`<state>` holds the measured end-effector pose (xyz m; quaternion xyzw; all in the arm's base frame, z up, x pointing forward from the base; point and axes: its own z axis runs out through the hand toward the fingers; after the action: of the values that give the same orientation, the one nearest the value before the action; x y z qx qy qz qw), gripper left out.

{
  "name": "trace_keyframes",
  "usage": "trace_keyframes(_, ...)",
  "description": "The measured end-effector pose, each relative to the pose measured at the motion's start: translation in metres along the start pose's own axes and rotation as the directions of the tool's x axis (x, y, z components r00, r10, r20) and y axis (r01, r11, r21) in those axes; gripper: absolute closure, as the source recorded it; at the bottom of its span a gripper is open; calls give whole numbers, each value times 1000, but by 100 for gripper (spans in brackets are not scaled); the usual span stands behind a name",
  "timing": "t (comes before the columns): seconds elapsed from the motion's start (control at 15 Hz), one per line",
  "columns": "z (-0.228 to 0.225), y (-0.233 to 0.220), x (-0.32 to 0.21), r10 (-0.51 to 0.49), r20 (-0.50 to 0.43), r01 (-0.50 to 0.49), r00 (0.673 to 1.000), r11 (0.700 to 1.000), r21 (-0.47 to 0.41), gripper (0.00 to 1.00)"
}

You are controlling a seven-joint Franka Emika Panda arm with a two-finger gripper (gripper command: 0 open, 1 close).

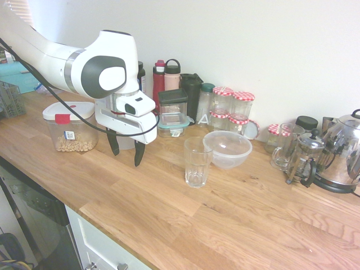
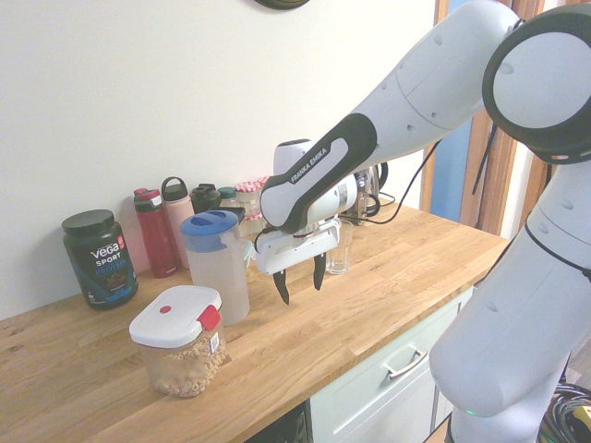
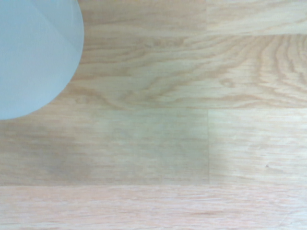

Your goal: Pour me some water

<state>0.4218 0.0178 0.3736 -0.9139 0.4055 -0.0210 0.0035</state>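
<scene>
While the gripper (image 2: 299, 281) hung spread and empty above the wooden counter (image 1: 225, 214), the jug (image 2: 218, 268) of water stood untouched just beside it toward the wall edge, and the glass (image 1: 197, 162) looked unfilled, so grasping and pouring remained.

Wooden counter (image 1: 236, 219), jug (image 2: 218, 268), glass (image 1: 197, 162), bowl (image 1: 228, 149), kettle (image 1: 344, 152) (steel)

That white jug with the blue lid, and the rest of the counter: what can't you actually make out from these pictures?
- Jug: its frosted wall hides any water level; in the first exterior view the arm covers it almost entirely.
- Wrist view: only a blurred pale curve of the jug, cut off by the edge.
- Glass: its top partly hidden behind the open gripper in the second exterior view.
</scene>
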Motion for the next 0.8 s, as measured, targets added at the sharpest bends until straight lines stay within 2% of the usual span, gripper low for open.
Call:
trace_keyframes(0.2,-8,0,1,5,-7,-5,1000,1000,7,0)
trace_keyframes(0.47,-77,19,-14,6,-49,-3,999,999,46,0)
trace_keyframes(0.67,-137,29,-48,-32,-95,45,995,989,138,0)
trace_keyframes(0.8,-164,21,-72,-57,-161,91,985,973,213,0)
